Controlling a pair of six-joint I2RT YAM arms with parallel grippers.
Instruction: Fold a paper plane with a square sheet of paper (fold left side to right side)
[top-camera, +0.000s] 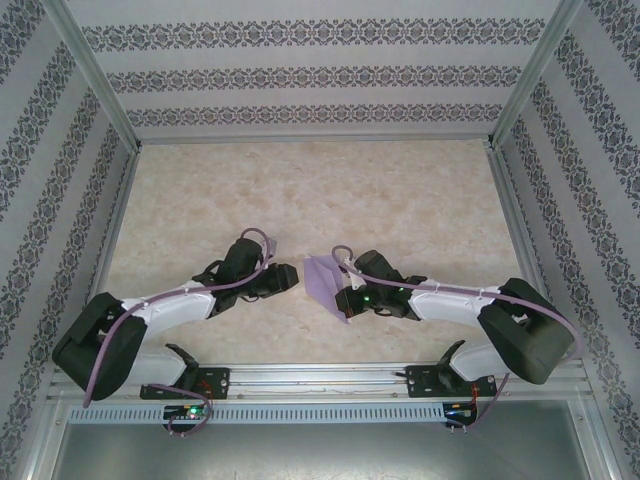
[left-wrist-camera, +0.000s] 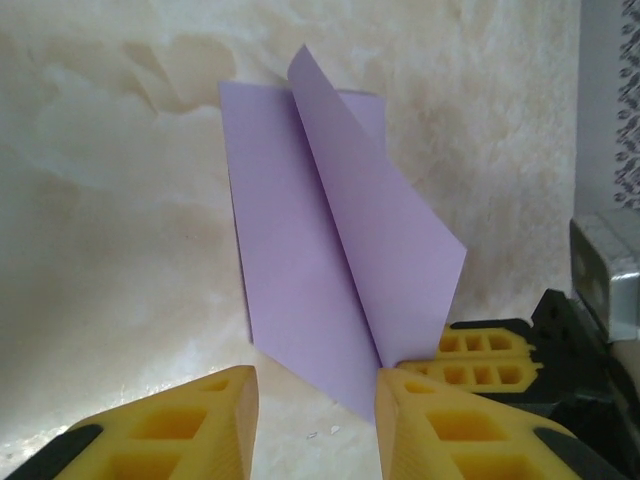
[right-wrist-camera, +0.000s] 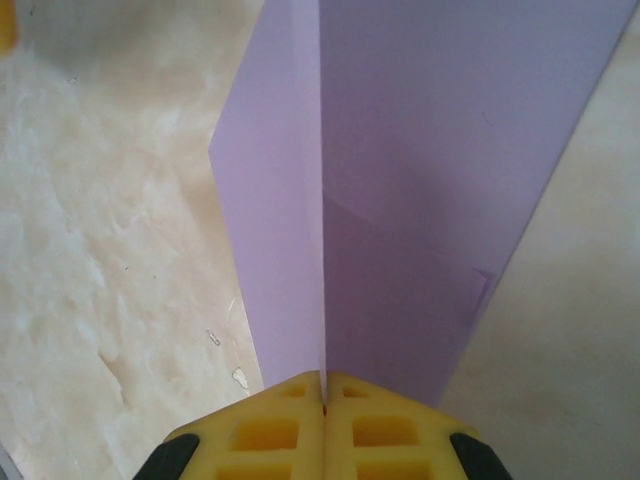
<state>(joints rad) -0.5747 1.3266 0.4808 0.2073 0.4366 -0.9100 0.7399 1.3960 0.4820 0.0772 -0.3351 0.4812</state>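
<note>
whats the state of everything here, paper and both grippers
paper: partly folded, one flap standing up along a crease, resting on the table
right gripper: shut on the paper, pinching it at the crease
left gripper: open, fingers apart to the left of the paper, not clamping it

Lavender paper sheet (top-camera: 322, 284), partly folded along centre crease, one flap raised, front-centre of table (top-camera: 300, 190)
</note>
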